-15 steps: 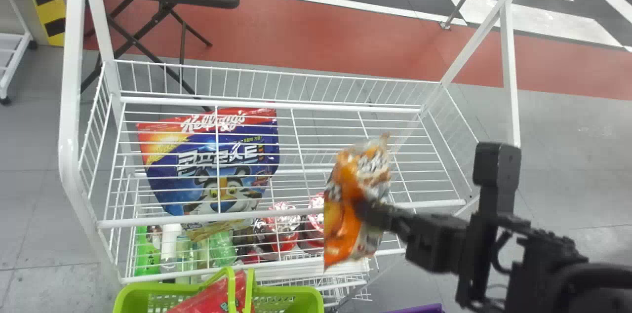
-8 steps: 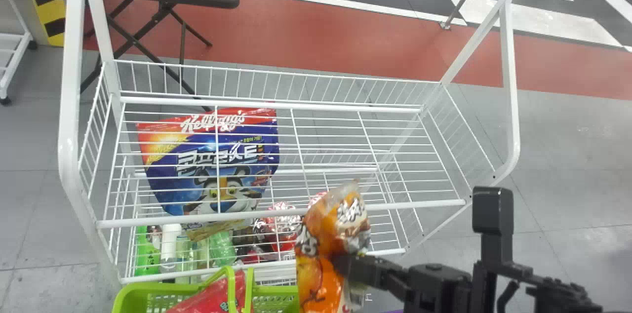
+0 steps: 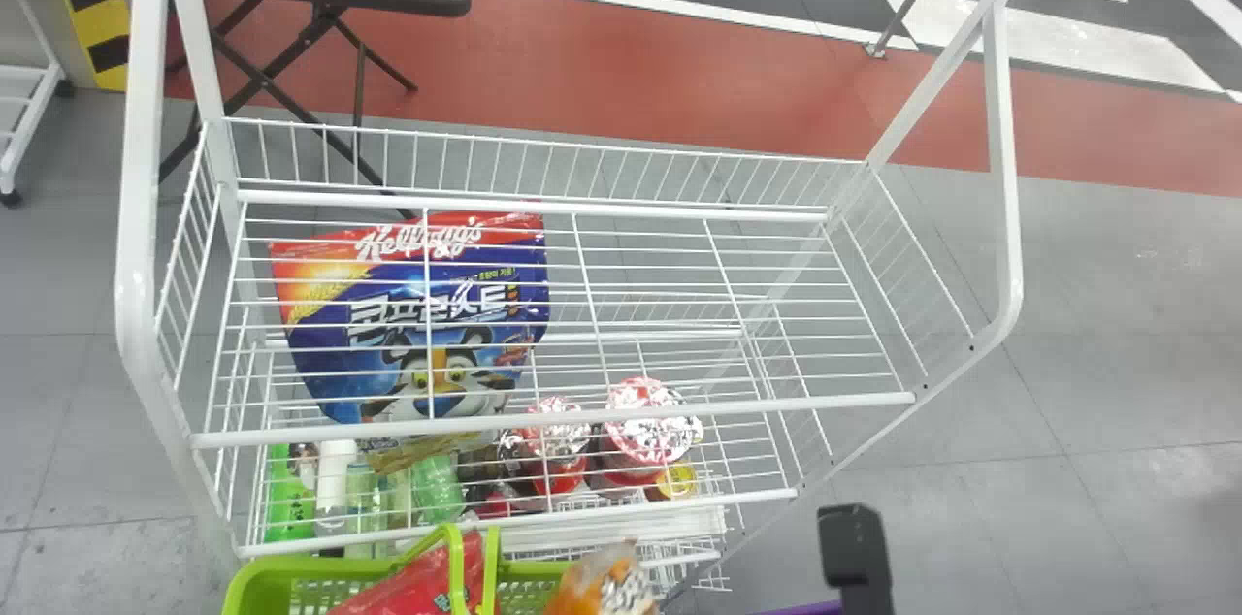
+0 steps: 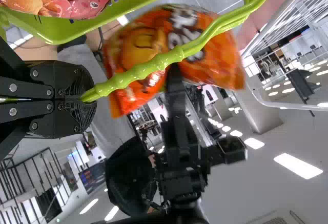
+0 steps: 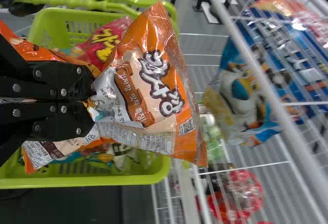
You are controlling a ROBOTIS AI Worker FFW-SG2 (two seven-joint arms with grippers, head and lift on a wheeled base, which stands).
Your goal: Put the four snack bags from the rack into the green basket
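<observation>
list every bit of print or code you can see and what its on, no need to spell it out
Orange snack bag: large dark lettering, a square code; its finest print is too small to read.
Red snack bag: yellow lettering.
Blue pouch: white lettering, on its red top and lower down.
Red-and-white lids: markings too small to read.

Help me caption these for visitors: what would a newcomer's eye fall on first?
Probably the bright orange bag, pinched in the right hand by the green basket. Next might come the big blue cereal bag, seen through the white wires at the left of the rack in the head view. The left hand clamped on the basket's knobbly handle also stands out.
</observation>
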